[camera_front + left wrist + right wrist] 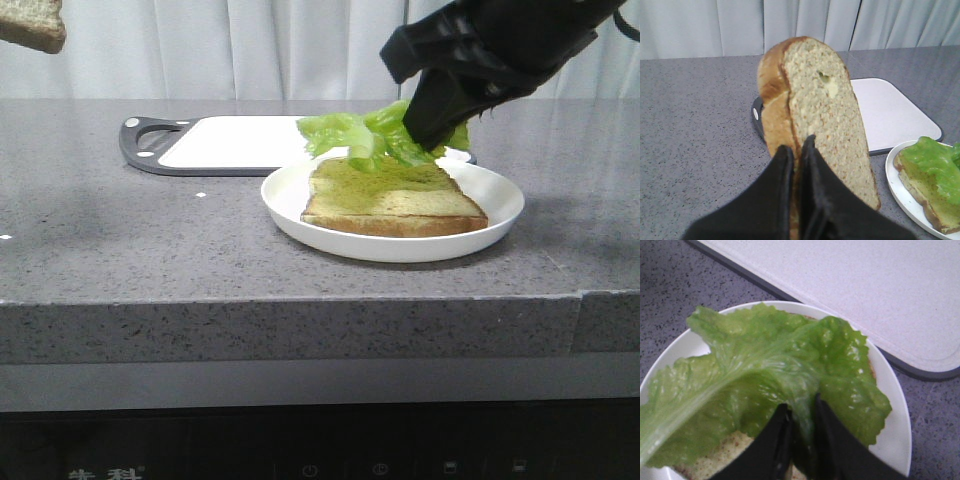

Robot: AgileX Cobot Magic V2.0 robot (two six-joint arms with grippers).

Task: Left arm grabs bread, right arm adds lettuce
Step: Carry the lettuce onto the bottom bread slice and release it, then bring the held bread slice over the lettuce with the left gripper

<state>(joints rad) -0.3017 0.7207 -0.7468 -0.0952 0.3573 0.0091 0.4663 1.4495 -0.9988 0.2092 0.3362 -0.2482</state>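
The bread (pixel 820 100), a thick slice with a rounded brown crust, is held up in the air by my left gripper (pixel 799 150), which is shut on its lower edge. In the front view only a corner of the bread (pixel 30 25) shows at the top left. My right gripper (pixel 800 410) is shut on the ruffled green lettuce (pixel 770 365). It holds the lettuce (pixel 360 135) just over the far edge of a second slice (pixel 390 195), which lies flat on the white plate (pixel 500 205). I cannot tell whether the leaf touches that slice.
A white cutting board (pixel 230 140) with a dark grey rim and handle lies behind and to the left of the plate. The grey stone counter drops off at its front edge (pixel 300 300). A pale curtain hangs behind.
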